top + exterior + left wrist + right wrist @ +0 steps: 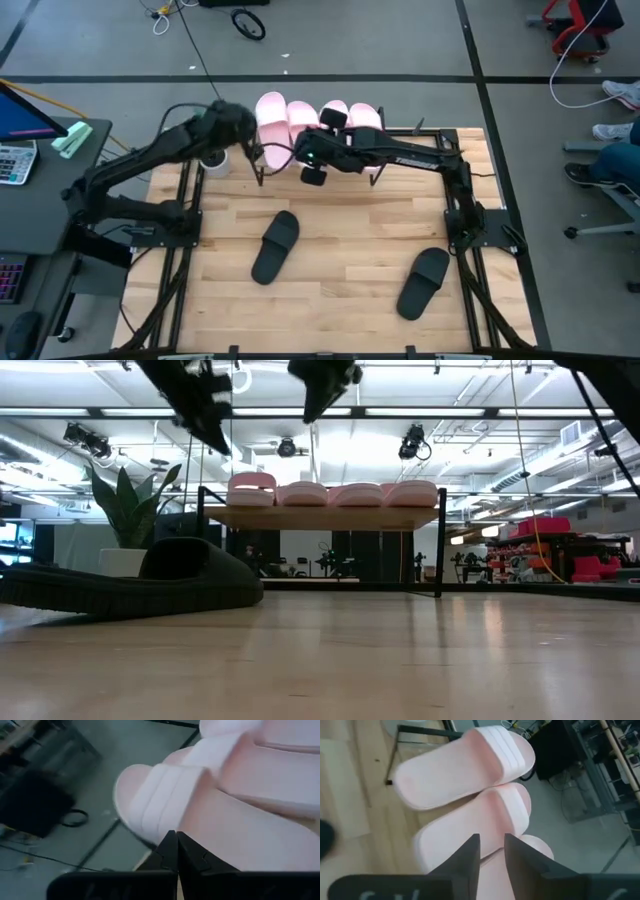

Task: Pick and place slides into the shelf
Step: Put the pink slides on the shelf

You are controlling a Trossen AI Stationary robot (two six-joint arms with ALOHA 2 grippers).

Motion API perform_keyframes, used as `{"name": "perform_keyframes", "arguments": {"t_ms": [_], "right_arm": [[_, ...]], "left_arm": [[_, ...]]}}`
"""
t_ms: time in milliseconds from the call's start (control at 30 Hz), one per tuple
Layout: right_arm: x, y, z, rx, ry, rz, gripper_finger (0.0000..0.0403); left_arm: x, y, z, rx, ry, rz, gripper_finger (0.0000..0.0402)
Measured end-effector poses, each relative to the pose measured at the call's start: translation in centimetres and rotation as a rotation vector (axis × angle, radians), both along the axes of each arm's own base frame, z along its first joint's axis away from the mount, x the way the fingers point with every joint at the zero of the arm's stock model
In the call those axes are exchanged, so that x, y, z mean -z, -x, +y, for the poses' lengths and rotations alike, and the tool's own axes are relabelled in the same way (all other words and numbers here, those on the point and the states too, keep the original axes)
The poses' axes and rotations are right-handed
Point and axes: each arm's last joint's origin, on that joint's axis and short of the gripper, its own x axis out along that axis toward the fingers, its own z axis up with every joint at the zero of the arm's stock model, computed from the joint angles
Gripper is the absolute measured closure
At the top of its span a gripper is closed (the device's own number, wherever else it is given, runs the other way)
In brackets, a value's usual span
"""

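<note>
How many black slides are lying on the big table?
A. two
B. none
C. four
A. Two black slides lie on the table, one near the middle and one toward the right, while the four pink slides sit on the shelf.

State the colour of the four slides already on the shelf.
Pale pink slides on the shelf; the right wrist view shows it best.
</note>
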Motion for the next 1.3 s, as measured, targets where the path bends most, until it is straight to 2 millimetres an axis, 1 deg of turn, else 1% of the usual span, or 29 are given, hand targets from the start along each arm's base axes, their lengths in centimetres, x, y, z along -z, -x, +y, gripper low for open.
{"name": "perform_keyframes", "arguments": {"t_ms": [100, 167, 267, 400, 467, 567, 800, 967, 1300], "right_arm": [[-1.2, 0.9, 1.1, -0.011, -0.014, -0.026, 0.0319], [-2.1, 1.6, 1.7, -0.016, -0.018, -0.053, 0.0324], [-3.3, 2.7, 2.0, -0.010, -0.024, -0.081, 0.0328], [-4.3, 3.8, 2.3, -0.012, -0.025, -0.090, 0.0330], [-4.8, 4.2, 2.3, -0.012, -0.025, -0.105, 0.0330], [-4.9, 4.3, 2.3, -0.012, -0.025, -0.109, 0.0330], [-4.1, 3.8, 2.3, -0.013, -0.028, -0.081, 0.0330], [-3.9, 3.7, 2.3, -0.014, -0.029, -0.066, 0.0329], [-3.9, 3.7, 2.3, -0.015, -0.028, -0.065, 0.0328]], "left_arm": [[0.9, -0.7, 2.6, 0.083, 0.089, -0.076, 0.0400], [1.6, -0.8, 4.0, 0.071, 0.110, -0.084, 0.0400], [2.4, -0.7, 5.5, 0.039, 0.131, -0.078, 0.0400], [3.1, -0.4, 6.9, 0.063, 0.188, -0.101, 0.0400], [3.5, -0.4, 7.4, 0.056, 0.201, -0.096, 0.0401], [4.0, -0.5, 7.9, 0.044, 0.216, -0.088, 0.0401], [5.4, -1.1, 9.1, 0.024, 0.238, -0.078, 0.0401], [5.3, -1.3, 9.5, 0.021, 0.208, -0.102, 0.0401], [5.3, -1.2, 9.5, 0.018, 0.206, -0.102, 0.0402]]}}
